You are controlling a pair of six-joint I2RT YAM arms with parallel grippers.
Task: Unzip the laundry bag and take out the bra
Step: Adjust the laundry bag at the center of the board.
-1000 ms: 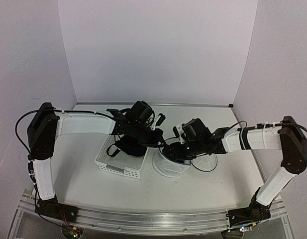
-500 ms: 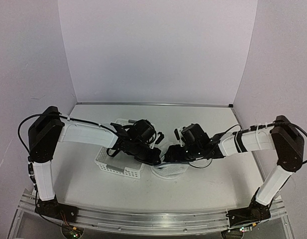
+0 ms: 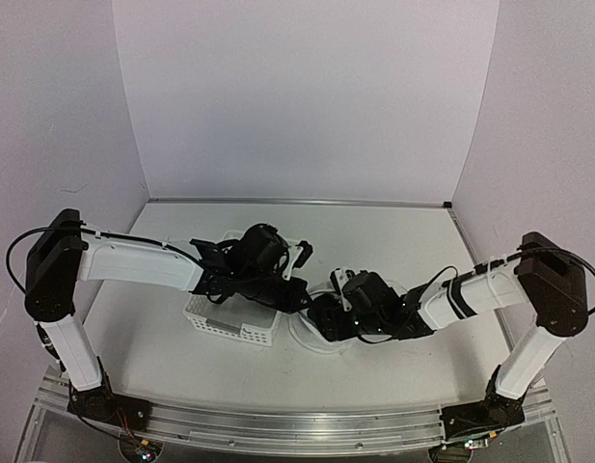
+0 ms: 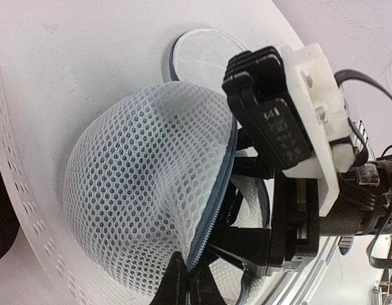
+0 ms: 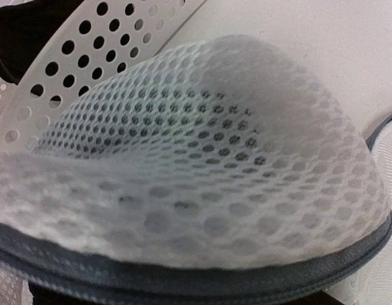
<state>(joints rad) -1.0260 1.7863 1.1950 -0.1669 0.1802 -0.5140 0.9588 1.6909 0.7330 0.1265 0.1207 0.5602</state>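
While laundry bag (image 4: 151, 190) gapes unzipped, basket (image 3: 234, 329) beside

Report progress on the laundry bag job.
Done: laundry bag gapes along its grey zipper. In hand: left tool shut on its rim, right tool open at the gap. Remaining: bra not confirmed out; black fabric behind the basket wall may be it.

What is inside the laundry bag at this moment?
The right gripper reaches in through the open zip of the bag. Beyond it the mesh shows only a grey shade; whether the bra is inside cannot be seen.
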